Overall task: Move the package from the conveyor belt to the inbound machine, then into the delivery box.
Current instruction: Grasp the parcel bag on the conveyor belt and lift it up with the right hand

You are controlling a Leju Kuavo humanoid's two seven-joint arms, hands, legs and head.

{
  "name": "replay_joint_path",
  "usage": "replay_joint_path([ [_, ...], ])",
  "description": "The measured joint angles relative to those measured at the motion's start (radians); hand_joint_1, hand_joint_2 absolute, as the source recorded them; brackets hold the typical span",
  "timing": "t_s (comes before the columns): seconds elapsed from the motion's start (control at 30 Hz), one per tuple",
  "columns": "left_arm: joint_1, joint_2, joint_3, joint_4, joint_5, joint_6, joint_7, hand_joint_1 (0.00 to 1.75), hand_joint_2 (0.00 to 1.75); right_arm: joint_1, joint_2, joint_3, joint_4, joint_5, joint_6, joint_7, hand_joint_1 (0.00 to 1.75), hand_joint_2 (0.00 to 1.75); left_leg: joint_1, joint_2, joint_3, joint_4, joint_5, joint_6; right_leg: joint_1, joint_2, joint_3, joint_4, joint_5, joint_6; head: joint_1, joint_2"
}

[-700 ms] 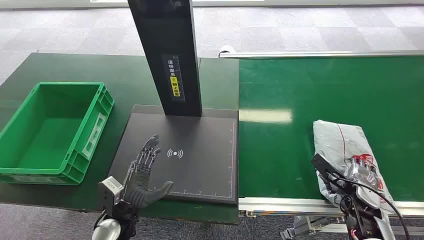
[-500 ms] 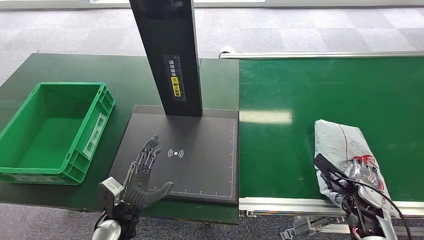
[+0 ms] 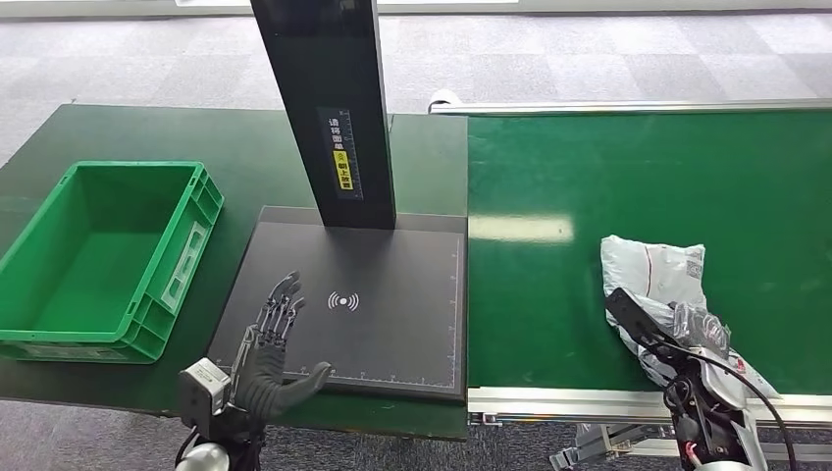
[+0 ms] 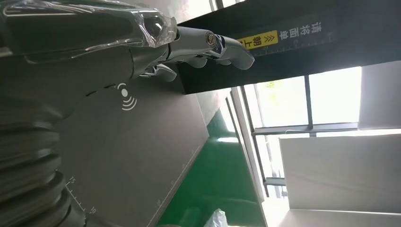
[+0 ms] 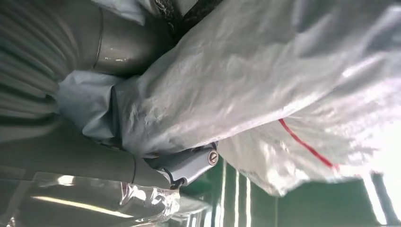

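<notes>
1. Grey carpet tiles fill the top of the head view, behind a dark green table (image 3: 118, 128) on the left and the bright green conveyor belt (image 3: 628, 177) on the right.
2. At the left edge sits the green delivery box (image 3: 59, 339), nothing visible inside it.
3. Lower left of centre, the left robot hand (image 3: 273, 345) hovers over the near corner of the inbound machine (image 3: 392, 324), fingers spread wide and holding nothing.
4. At centre, the machine's black post (image 3: 329, 108) rises from its flat dark pad.
5. Lower right, the package (image 3: 652, 275), a crumpled grey bag, lies on the belt near its front edge, with the right robot hand (image 3: 692, 339) closed on its near end; the right wrist view shows fingers (image 5: 189, 163) wrapped around the plastic.
6. The first step looks in hand: picking from the belt. The next move calls for lifting the bag and carrying it left onto the pad.
</notes>
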Motion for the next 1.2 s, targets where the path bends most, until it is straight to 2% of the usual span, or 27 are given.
replay_joint_path([
  [0.37,0.016,0.001,0.014,-0.017,0.001,-0.005,-0.031,0.0,1.75,0.078,0.089,-0.001,-0.276,-0.334,0.001,-0.247,1.75,1.75,0.0,0.0,-0.003,0.0,0.0,0.0,0.0,0.0,-0.003,0.0,0.0,0.0,0.0,0.0],
  [0.6,0.016,0.001,0.016,-0.036,0.006,-0.003,-0.034,0.0,1.75,0.12,0.135,-0.002,-0.472,-0.578,-0.108,-0.403,1.75,1.75,0.0,0.0,-0.003,0.0,0.0,0.0,0.0,0.0,-0.003,0.0,0.0,0.0,0.0,0.0],
  [0.73,0.016,0.0,0.018,-0.043,0.008,0.002,-0.035,0.0,1.75,0.129,0.149,-0.004,-0.538,-0.622,-0.157,-0.456,1.75,1.75,0.0,0.0,-0.003,0.0,0.0,0.0,0.0,0.0,-0.003,0.0,0.0,0.0,0.0,0.0],
  [0.83,0.016,-0.001,0.02,-0.043,0.011,0.019,-0.043,0.0,1.75,0.146,0.166,-0.004,-0.587,-0.644,-0.259,-0.537,1.75,1.75,0.0,0.0,-0.003,0.0,0.0,0.0,0.0,0.0,-0.003,0.0,0.0,0.0,0.0,0.0],
  [0.9,0.015,-0.001,0.021,-0.043,0.011,0.029,-0.047,0.0,1.75,0.153,0.177,-0.002,-0.62,-0.65,-0.305,-0.562,1.75,1.75,0.0,0.001,-0.003,0.0,0.0,0.0,0.0,0.001,-0.003,0.0,0.0,0.0,0.0,0.0],
  [1.2,0.015,-0.006,0.024,-0.043,0.013,0.04,-0.052,0.0,1.75,0.171,0.199,0.0,-0.686,-0.653,-0.33,-0.579,1.75,1.75,0.0,0.001,-0.003,0.0,0.0,0.0,0.0,0.001,-0.003,0.0,0.0,0.0,0.0,0.0],
])
